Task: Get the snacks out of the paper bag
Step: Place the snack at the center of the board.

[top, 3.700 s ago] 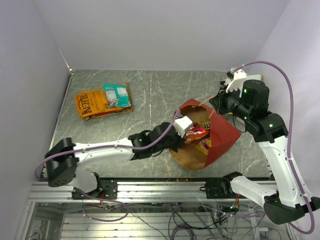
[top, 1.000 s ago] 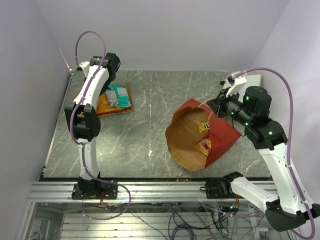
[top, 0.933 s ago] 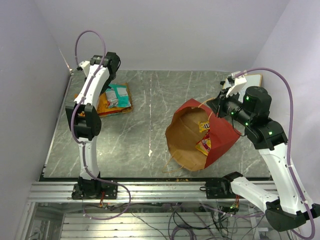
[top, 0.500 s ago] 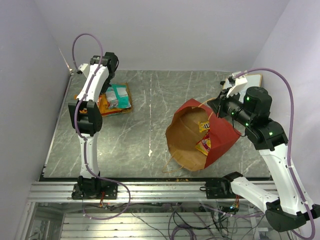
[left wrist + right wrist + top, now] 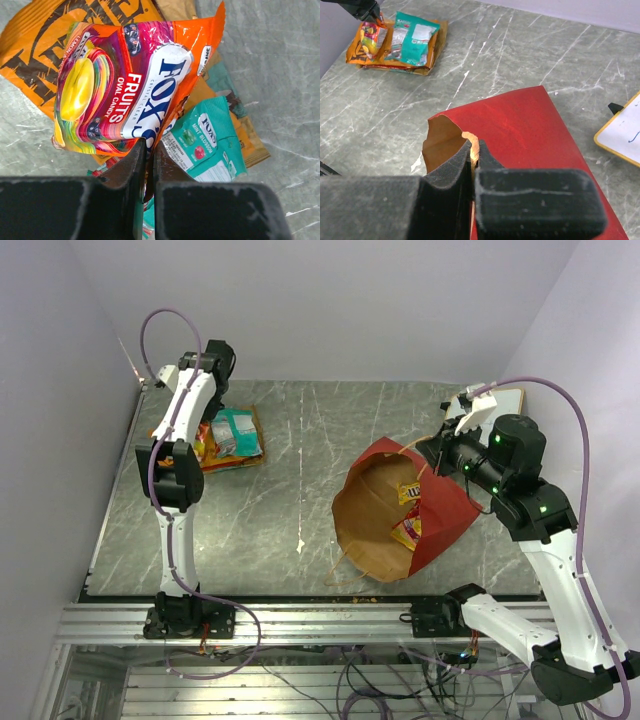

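Left tool (image 5: 149, 152) is gripping an orange fruit-candy packet (image 5: 120, 85) over the upper-left snack pile (image 5: 240, 430); right tool (image 5: 473, 152) is pinching the paper bag (image 5: 520, 125) handle, centre right.

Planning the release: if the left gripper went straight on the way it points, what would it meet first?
Likely the Fox's Fruits packet in the left gripper would press onto the orange chip bag and the teal mint packet beneath. The gap is unclear.
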